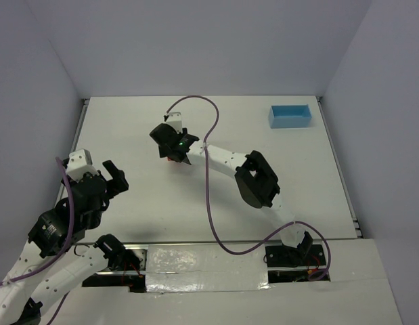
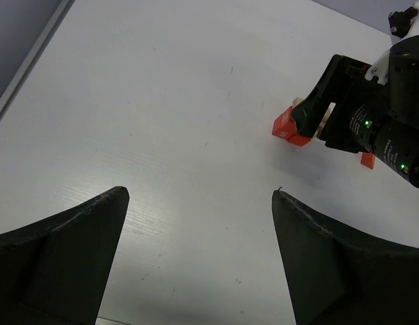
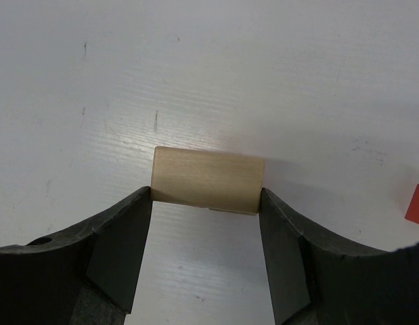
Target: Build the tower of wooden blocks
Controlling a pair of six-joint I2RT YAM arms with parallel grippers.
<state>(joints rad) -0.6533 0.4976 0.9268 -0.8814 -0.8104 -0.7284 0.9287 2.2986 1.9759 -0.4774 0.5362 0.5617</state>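
My right gripper (image 3: 206,196) is shut on a pale tan wood block (image 3: 208,179), which is pinched by its two ends between the fingertips, on top of a small stack of blocks. A red block (image 3: 417,204) shows at the right edge of that view. In the left wrist view a red block (image 2: 288,126) lies on the table right beside the right gripper's fingers, the tan block (image 2: 324,118) peeks out between them, and a small red piece (image 2: 367,160) shows under the gripper. My left gripper (image 2: 199,193) stands wide open and empty, well short of the blocks. A small stacked tower is in view.
A light blue tray (image 1: 290,116) sits at the far right of the table. The right arm (image 1: 256,179) stretches diagonally across the middle with its purple cable (image 1: 210,203) looping over the table. The left gripper (image 1: 114,179) hovers near the left edge.
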